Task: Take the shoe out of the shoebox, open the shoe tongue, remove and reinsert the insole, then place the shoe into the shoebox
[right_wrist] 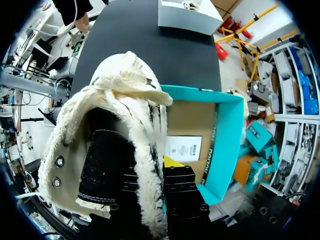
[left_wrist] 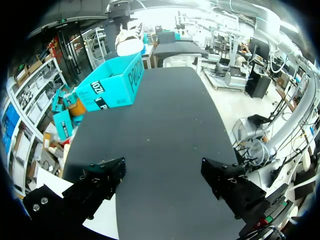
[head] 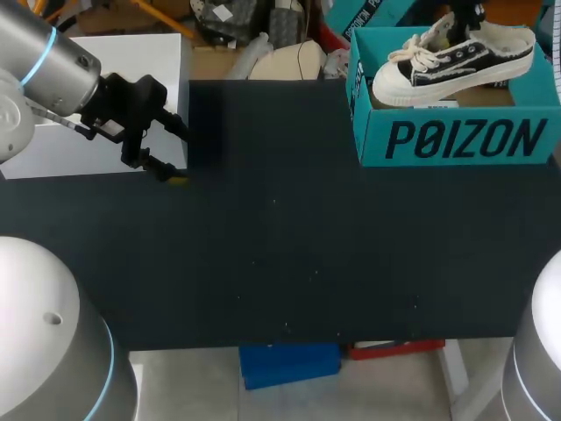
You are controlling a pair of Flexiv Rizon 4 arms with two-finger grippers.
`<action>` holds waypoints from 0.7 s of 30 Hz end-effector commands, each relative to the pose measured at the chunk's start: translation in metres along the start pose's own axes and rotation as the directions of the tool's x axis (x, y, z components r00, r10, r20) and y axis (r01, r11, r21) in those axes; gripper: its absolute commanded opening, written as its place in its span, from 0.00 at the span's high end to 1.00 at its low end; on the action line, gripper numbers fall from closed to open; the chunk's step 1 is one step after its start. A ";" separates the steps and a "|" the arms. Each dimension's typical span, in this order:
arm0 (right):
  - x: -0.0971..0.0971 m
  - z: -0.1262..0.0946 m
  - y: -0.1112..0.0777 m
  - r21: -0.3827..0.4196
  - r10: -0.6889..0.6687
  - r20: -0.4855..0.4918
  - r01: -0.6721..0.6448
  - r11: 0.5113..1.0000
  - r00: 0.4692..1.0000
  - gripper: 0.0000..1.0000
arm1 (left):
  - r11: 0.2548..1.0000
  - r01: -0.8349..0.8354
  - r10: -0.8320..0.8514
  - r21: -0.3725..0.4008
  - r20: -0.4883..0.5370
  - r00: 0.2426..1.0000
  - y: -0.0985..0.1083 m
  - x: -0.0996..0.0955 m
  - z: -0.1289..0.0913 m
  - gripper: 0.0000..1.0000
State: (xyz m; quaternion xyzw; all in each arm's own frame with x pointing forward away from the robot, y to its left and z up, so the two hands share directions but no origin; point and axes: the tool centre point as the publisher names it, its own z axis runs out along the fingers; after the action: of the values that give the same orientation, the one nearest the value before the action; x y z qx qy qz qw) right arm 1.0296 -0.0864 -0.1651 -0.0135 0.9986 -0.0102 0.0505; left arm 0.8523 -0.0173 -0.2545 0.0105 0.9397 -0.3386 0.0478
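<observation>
Teal shoebox (head: 456, 140) hugs the table's (head: 289, 254) far right edge; right fingers (right_wrist: 179, 182) pinch the shoe (head: 451, 61) above it, left fingers (left_wrist: 100, 180) spread wide.

Canvas shoe (head: 456, 60), fleecy-lined; cardboard shoebox (head: 456, 140); matt table (head: 289, 254).

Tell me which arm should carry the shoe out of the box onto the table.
Right. The right gripper is shut on the shoe at its heel, over the shoebox; the left gripper hangs open at the opposite side of the table, far from it.
</observation>
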 end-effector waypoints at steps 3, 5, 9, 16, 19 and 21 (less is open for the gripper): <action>-0.045 0.017 -0.021 0.002 0.031 -0.036 -0.031 1.000 0.999 1.00 | 1.000 -0.001 0.001 0.000 0.004 1.000 0.001 0.001 0.001 0.00; -0.052 0.025 -0.031 0.004 0.050 -0.033 -0.050 0.999 0.998 1.00 | 1.000 -0.001 0.001 0.000 0.004 1.000 0.001 0.001 0.001 0.00; -0.063 0.042 -0.045 0.007 0.088 -0.026 -0.088 0.996 0.996 1.00 | 1.000 -0.001 0.001 0.000 0.004 1.000 0.001 0.001 0.001 0.00; -0.080 0.064 -0.057 -0.009 0.132 -0.017 -0.132 0.991 0.991 1.00 | 1.000 -0.001 0.001 0.000 0.004 1.000 0.001 0.001 0.001 0.00; -0.086 0.071 -0.059 -0.014 0.138 -0.013 -0.138 0.990 0.990 1.00 | 1.000 -0.001 0.001 0.000 0.004 1.000 0.001 0.001 0.001 0.00; -0.089 0.076 -0.059 -0.022 0.143 -0.009 -0.144 0.989 0.990 1.00 | 1.000 -0.001 0.001 0.000 0.004 1.000 0.001 0.001 0.001 0.00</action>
State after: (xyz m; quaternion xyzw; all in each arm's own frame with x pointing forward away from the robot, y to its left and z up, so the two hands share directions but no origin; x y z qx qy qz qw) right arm 1.1189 -0.1440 -0.2241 0.0563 0.9971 0.0014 0.0515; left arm 0.8523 -0.0173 -0.2545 0.0105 0.9396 -0.3386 0.0477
